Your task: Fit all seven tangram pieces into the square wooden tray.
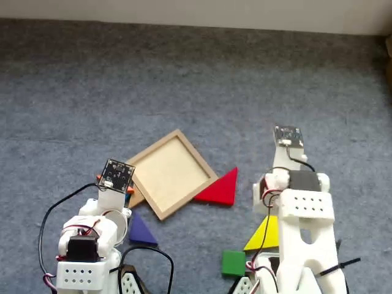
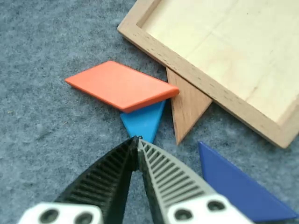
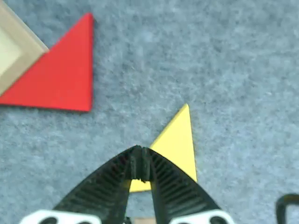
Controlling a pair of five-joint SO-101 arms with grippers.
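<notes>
Carpet (image 1: 92,79) grey, orange parallelogram (image 2: 121,86) overlapping light-blue triangle (image 2: 144,122), left claw (image 2: 138,141) and right claw (image 3: 140,156) pressed together

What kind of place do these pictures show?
Probably a robotics test bench: a grey felt-like mat covers the surface, two white robot arms stand side by side, and a square wooden tray lies beside a flat red triangle piece.
</notes>
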